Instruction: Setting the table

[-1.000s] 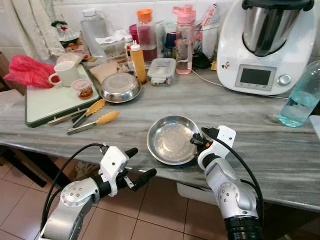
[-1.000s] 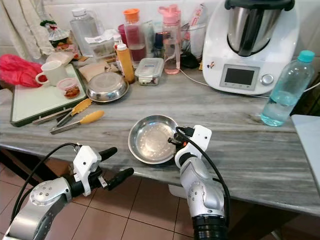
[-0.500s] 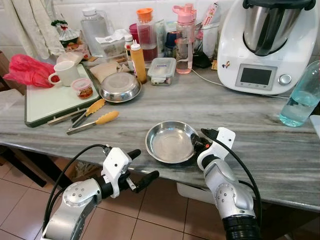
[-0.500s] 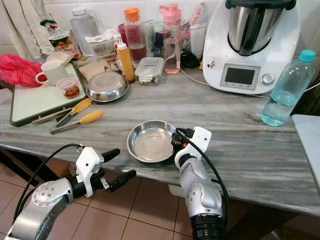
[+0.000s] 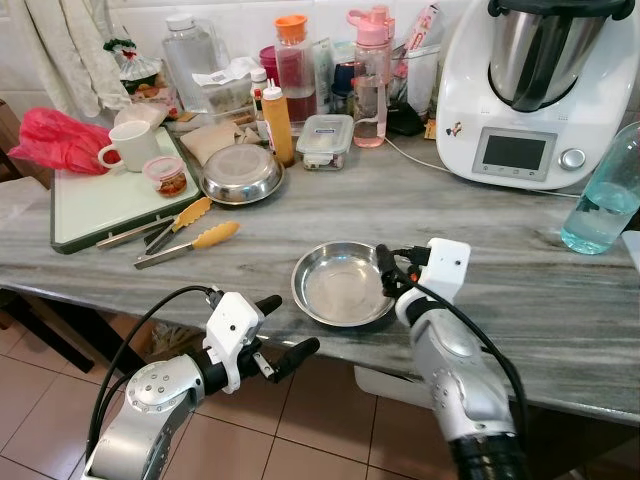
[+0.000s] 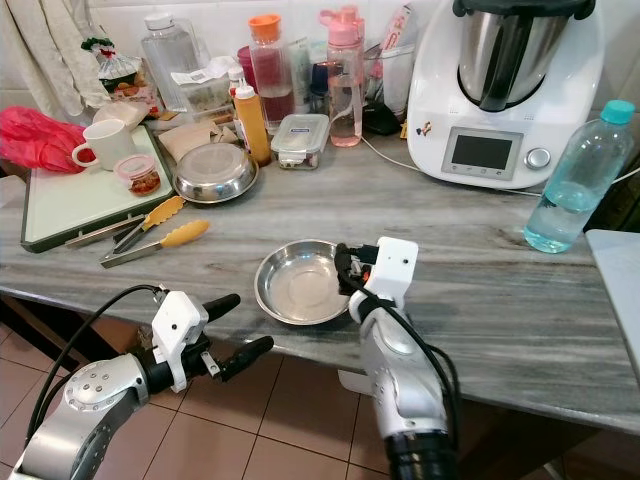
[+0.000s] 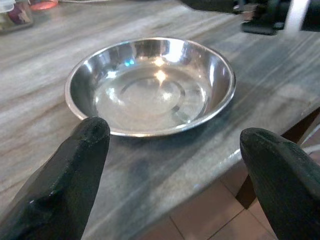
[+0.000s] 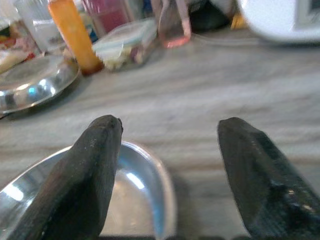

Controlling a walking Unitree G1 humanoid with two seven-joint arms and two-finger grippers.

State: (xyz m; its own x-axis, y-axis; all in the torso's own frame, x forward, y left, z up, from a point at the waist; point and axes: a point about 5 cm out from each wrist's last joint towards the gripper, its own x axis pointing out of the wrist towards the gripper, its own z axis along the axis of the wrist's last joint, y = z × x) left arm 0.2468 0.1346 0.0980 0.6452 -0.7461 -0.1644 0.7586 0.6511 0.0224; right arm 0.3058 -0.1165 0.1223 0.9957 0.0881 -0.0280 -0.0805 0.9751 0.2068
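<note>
While the steel bowl (image 5: pixel 342 285) is sitting near the surface (image 5: pixel 500 225) edge, the right tool (image 6: pixel 347 272) is hovering open at its rim; the left tool (image 5: pixel 285 330) is hovering open in front of it, to the left.

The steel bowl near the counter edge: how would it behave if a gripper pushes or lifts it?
The steel bowl is shallow and empty, so it is probably light and stiff. Its polished finish and the smooth counter suggest it would slide rather than tip. The thin rim may slip from the right gripper, whose open fingers straddle it.
</note>
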